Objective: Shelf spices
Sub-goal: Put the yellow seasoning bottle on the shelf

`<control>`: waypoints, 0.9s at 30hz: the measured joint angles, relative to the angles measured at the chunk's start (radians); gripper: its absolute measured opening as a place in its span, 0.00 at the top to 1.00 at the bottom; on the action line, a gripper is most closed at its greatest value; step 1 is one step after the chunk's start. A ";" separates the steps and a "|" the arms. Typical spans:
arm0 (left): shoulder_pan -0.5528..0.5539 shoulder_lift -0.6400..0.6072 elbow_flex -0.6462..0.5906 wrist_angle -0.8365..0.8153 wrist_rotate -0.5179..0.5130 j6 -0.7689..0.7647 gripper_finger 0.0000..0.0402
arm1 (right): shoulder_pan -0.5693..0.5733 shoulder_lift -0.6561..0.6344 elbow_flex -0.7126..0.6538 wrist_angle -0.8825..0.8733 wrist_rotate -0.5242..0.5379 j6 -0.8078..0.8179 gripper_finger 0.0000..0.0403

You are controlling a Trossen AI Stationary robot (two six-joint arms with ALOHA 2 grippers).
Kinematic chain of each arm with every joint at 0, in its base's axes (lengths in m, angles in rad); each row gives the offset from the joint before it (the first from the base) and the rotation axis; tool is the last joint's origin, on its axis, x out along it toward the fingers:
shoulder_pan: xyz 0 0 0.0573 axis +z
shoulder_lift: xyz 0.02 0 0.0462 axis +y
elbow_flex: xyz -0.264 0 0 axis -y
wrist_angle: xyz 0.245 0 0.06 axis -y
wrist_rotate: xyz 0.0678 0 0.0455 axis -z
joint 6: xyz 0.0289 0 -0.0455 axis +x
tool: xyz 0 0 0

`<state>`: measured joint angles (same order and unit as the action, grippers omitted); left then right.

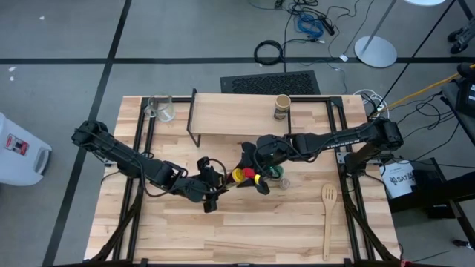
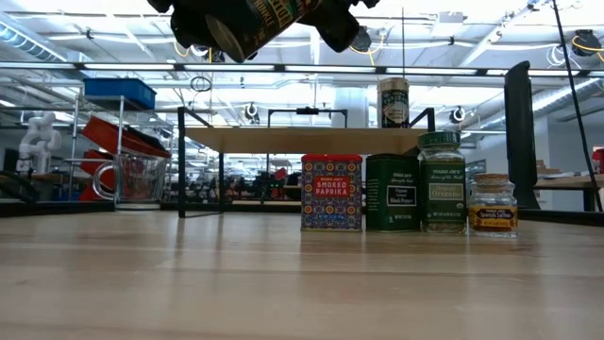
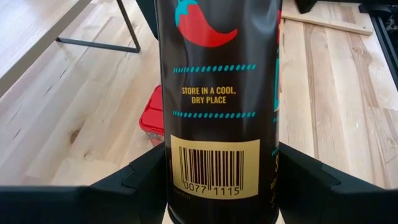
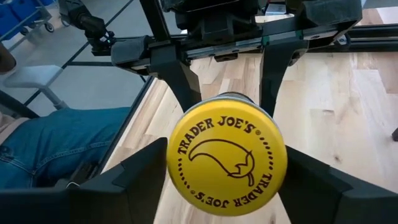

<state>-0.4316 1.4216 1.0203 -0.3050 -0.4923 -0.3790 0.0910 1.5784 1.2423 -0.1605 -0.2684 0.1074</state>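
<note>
The yellow-lidded dark jar (image 1: 239, 176) is held in the air between both grippers, tilted in the low view (image 2: 260, 24). My left gripper (image 1: 220, 187) comes from the table's left and my right gripper (image 1: 256, 176) from the right. On the table stand the red tin (image 2: 331, 193), the dark tin (image 2: 393, 193), the green-lidded jar (image 2: 442, 181) and the tiny brown jar (image 2: 493, 203). The tan jar (image 1: 282, 106) stands on the shelf (image 1: 237, 115). My left gripper (image 3: 222, 186) pinches the jar's body at the barcode end (image 3: 214, 168), one finger (image 3: 140, 180) on each side and lying across the jar. The jar is lifted clear of the table. My right gripper (image 4: 227, 186) has its fingers (image 4: 140, 180) on either side of the jar just behind the yellow lid (image 4: 227, 162), which faces its wrist camera. The lid hides the place of contact.
A clear glass cup (image 1: 162, 108) stands at the far left corner, beside the shelf. A wooden spatula (image 1: 327, 222) lies near the right edge. Bare tabletop lies toward the near edge. A person's jeans-clad leg (image 4: 62, 143) shows beyond the table's near edge.
</note>
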 joint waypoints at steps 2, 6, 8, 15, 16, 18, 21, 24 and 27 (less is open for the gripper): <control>0.000 0.000 0.000 0.000 0.000 0.000 0.40 | 0.000 0.000 0.000 0.000 0.000 -0.003 0.39; 0.000 0.000 0.000 0.000 0.000 0.000 0.40 | 0.000 0.000 0.000 -0.001 0.000 -0.006 0.44; 0.000 0.000 0.000 0.000 0.000 0.000 0.40 | 0.000 0.000 0.000 -0.001 0.000 -0.007 0.46; -0.003 0.000 0.000 0.000 0.000 -0.001 0.40 | -0.007 0.000 0.000 -0.001 -0.003 -0.006 0.44; -0.003 0.000 0.000 0.001 0.000 -0.001 0.40 | -0.007 0.000 0.000 -0.001 -0.003 -0.006 0.44; -0.003 0.000 0.000 0.002 0.000 -0.001 0.38 | -0.007 0.000 0.000 -0.001 -0.003 -0.006 0.45; -0.006 0.000 -0.001 0.010 -0.001 -0.005 0.35 | -0.007 0.000 0.000 -0.008 -0.002 -0.010 0.46; -0.017 0.000 -0.001 0.013 -0.003 -0.001 0.30 | -0.009 0.000 0.000 -0.008 -0.004 -0.014 0.46; -0.030 0.000 -0.001 0.022 -0.006 0.000 0.25 | -0.015 0.000 0.000 -0.012 -0.011 -0.014 0.46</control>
<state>-0.4619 1.4220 1.0191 -0.2833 -0.4985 -0.3790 0.0762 1.5780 1.2423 -0.1729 -0.2797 0.0929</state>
